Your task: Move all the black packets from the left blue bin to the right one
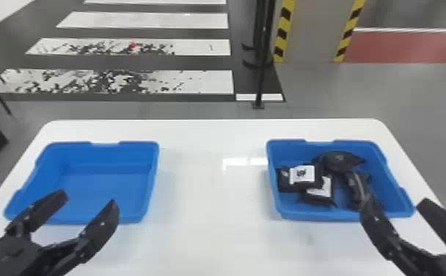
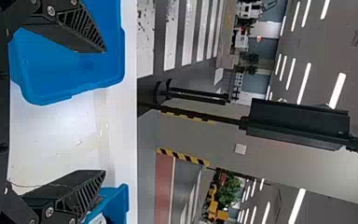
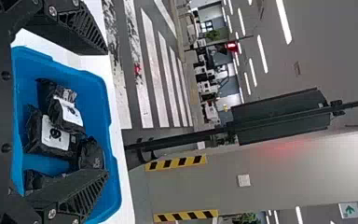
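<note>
So, packets [image 1: 302, 173] sit in right bin [image 1: 315, 216], maybe more hidden at its near right corner. Left gripper [image 1: 88, 200] and right gripper [image 1: 395, 203]: fingers apart. We should keep both still, tips well above the rims.

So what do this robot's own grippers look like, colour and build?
Both the left gripper and the right gripper are black, with jointed linkages leading to two flat fingers each that narrow towards the tips. The wrist views show ribbed sides on the fingers and small silvery screws at their bases.
</note>
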`<state>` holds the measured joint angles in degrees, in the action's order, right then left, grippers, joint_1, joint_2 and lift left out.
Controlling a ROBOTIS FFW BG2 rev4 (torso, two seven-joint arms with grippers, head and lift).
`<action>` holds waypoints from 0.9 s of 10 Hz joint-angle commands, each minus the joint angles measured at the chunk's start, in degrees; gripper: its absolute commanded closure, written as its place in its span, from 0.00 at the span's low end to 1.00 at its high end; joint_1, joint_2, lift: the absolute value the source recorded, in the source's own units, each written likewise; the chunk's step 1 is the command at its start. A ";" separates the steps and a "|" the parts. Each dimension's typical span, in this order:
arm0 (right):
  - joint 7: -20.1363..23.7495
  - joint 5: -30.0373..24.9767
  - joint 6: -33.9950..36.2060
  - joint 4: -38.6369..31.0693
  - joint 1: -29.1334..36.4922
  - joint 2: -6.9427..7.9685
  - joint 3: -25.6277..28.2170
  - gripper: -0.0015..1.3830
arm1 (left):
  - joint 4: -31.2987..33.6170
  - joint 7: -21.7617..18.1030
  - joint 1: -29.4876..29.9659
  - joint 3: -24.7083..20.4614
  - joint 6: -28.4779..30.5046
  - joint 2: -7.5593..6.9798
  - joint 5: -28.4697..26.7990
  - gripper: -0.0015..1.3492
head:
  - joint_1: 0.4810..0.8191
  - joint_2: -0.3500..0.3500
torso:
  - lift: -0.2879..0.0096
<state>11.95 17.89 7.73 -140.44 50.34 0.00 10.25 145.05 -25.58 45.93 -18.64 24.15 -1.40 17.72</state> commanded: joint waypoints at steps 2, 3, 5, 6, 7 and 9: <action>0.00 0.04 0.00 -0.11 0.00 0.05 -0.08 0.10 | 0.00 0.18 0.33 0.02 0.46 0.00 0.68 0.10 | 0.63 0.49 | 0.50; 0.00 0.27 0.00 0.03 0.00 0.05 -0.08 0.10 | 0.00 0.45 0.47 0.24 0.46 0.00 0.79 0.10 | 0.63 0.49 | 0.50; 0.00 0.39 0.00 0.03 0.00 0.05 -0.31 0.10 | 0.14 0.45 0.47 0.24 0.46 -0.09 0.79 0.10 | 0.63 0.49 | 0.50; 0.00 0.96 0.00 0.31 0.00 0.05 -0.31 0.10 | 0.14 0.62 0.61 0.24 0.46 -0.09 1.02 0.10 | 0.63 0.49 | 0.50; 0.00 1.19 0.00 0.45 0.00 0.05 -0.31 0.10 | 0.14 0.62 0.76 0.36 0.46 -0.09 1.13 0.10 | 0.63 0.49 | 0.50; 0.00 0.84 -0.14 0.17 0.00 0.05 -0.42 0.10 | 0.14 0.80 0.90 0.36 0.60 -0.09 1.48 0.10 | 0.63 0.49 | 0.50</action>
<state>11.95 18.84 7.63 -140.19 50.34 0.00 9.87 145.19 -24.74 46.78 -18.35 24.74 -1.49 19.13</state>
